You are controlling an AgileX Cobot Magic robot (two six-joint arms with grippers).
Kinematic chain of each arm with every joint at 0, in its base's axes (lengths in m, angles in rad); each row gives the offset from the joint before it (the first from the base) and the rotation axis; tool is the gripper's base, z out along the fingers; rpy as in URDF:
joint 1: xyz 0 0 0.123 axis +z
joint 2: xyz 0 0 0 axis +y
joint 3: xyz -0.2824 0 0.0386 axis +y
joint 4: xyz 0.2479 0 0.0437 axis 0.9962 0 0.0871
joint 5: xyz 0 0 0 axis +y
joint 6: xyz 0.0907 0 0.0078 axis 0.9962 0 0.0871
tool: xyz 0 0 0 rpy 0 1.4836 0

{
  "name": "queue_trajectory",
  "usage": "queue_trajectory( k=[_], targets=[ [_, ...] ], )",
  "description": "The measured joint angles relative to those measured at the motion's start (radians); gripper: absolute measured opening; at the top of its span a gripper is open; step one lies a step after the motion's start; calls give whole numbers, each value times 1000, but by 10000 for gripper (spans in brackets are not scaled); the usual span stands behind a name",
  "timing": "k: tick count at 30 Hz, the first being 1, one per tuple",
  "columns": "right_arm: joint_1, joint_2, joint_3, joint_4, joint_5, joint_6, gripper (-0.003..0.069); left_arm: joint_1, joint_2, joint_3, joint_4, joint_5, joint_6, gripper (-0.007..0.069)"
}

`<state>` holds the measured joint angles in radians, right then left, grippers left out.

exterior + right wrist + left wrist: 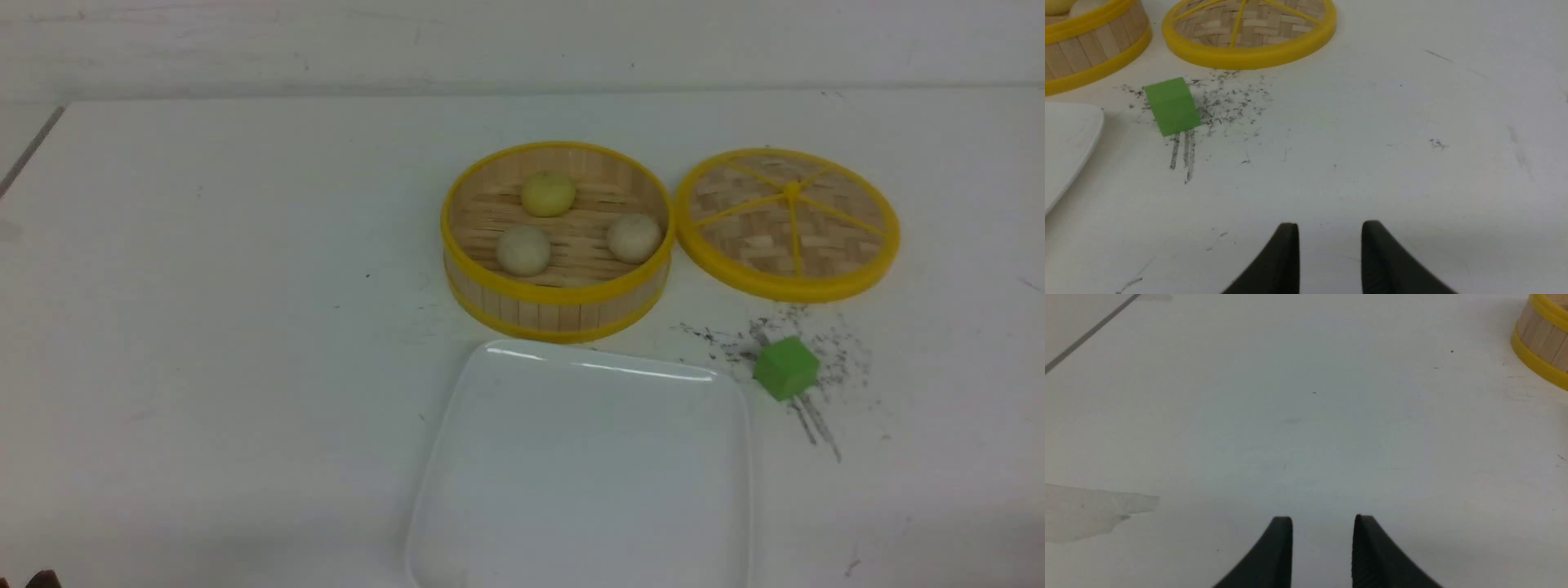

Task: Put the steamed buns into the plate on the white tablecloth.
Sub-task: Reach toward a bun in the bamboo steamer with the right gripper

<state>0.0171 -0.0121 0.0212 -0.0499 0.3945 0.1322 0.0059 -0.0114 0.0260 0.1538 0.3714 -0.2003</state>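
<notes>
Far from left gripper [1323, 522] and right gripper [1330, 228], steamed buns [548, 193] in steamer [555, 304]

bg: pale wall [522, 41] beyond far table edge | surface: tablecloth [204, 327], white, flat, fills scene | marks: dark specks [845, 359] and scratches [816, 425] right of centre; dark line [33, 151] at far left; greyish patch [1090, 510] in left wrist view | light: soft, even, dim band along near edge

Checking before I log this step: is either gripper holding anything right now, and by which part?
Nothing is held: the left gripper and right gripper both show empty gaps between their fingers.
</notes>
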Motion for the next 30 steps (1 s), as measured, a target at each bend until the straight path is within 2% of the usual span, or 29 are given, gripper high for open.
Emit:
queue_trajectory(
  k=[20, 30],
  targets=[
    [0, 0, 0, -2, 0, 0, 240, 0, 0, 0, 0, 0, 0, 241],
    [0, 0, 0, -148, 4, -4, 240, 0, 0, 0, 0, 0, 0, 241]
  ],
)
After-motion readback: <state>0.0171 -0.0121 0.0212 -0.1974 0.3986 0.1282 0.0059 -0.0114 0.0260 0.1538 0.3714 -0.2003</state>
